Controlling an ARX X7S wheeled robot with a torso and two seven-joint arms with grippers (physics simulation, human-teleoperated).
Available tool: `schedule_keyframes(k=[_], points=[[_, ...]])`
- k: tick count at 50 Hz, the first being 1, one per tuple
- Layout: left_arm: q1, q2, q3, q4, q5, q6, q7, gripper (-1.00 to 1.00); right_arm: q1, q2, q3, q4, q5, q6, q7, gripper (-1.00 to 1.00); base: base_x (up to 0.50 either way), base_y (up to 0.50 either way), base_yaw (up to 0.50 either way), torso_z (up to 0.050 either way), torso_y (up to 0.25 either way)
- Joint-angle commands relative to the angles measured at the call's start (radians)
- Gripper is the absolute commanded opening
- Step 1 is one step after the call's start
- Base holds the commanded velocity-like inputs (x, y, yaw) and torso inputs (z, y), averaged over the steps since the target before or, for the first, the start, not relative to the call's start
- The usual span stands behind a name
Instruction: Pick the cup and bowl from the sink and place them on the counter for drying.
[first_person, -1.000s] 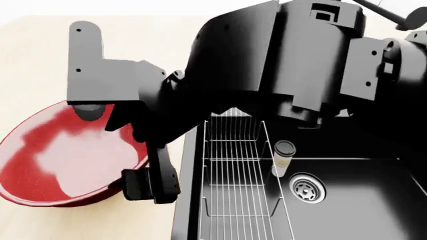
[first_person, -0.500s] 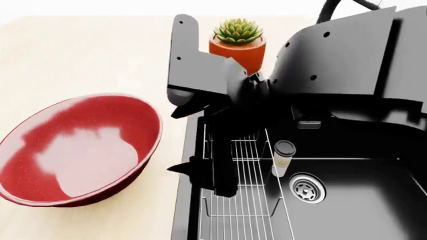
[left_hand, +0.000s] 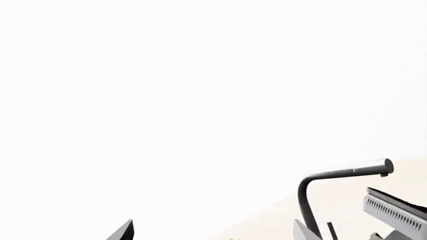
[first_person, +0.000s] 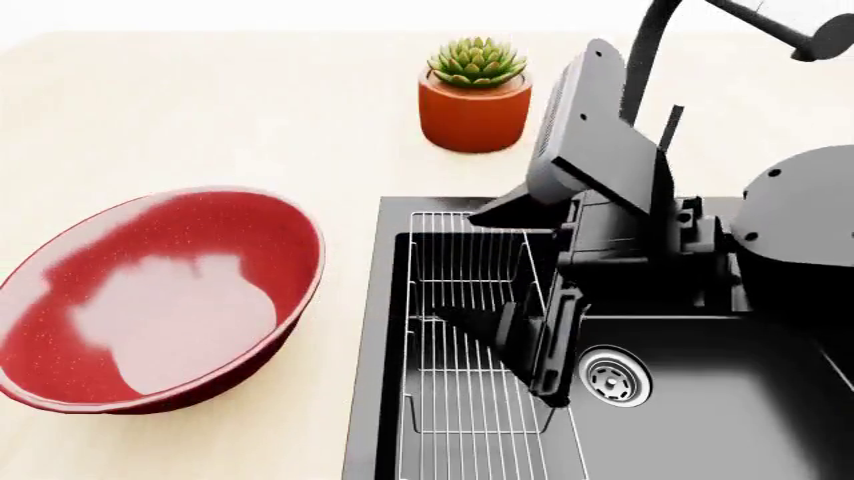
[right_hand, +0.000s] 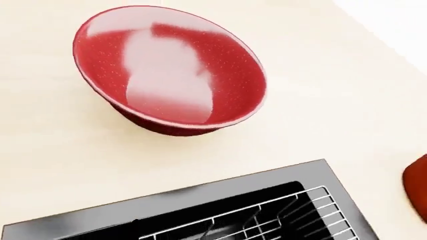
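I see the bowl (first_person: 154, 300) resting empty on the counter (first_person: 200, 110), left of the sink (first_person: 721, 420). My right gripper (first_person: 527, 345) hangs over the rack (first_person: 461, 400), hiding the cup; its opening, I cannot tell.

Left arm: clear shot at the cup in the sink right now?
Probably not: the right pincer hangs open above the sink at the wire rack edge, in the way. The cup itself is out of sight, likely behind the pincer.

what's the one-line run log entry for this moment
bowl: on counter | cup: hidden | right gripper: above sink over wire rack
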Motion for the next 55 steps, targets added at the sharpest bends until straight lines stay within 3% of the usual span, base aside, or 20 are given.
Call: schedule_keyframes(k=[1, 16, 29, 43, 55], points=[[-0.01, 0.0, 0.02, -0.002, 0.008, 0.007, 0.0, 1.0, -0.081, 0.183, 0.006, -0.067, 0.053, -0.058, 0.11, 1.0, 0.0, 0.0, 0.0, 0.0, 0.0], [-0.015, -0.009, 0.026, -0.002, 0.001, 0.013, -0.008, 1.0, -0.203, 0.389, -0.027, -0.12, 0.082, -0.161, 0.212, 1.0, 0.0, 0.0, 0.0, 0.0, 0.0], [-0.012, -0.007, 0.032, 0.002, 0.001, 0.017, -0.011, 1.0, -0.222, 0.47, -0.022, -0.105, 0.136, -0.19, 0.283, 1.0, 0.0, 0.0, 0.0, 0.0, 0.0], [-0.007, -0.005, 0.03, 0.004, 0.004, 0.02, -0.006, 1.0, 0.064, 0.372, 0.071, 0.074, 0.416, 0.309, 0.336, 1.0, 0.0, 0.0, 0.0, 0.0, 0.0], [-0.024, -0.015, 0.049, 0.0, -0.003, 0.029, -0.014, 1.0, 0.192, 0.312, 0.071, 0.203, 0.544, 0.544, 0.412, 1.0, 0.0, 0.0, 0.0, 0.0, 0.0]])
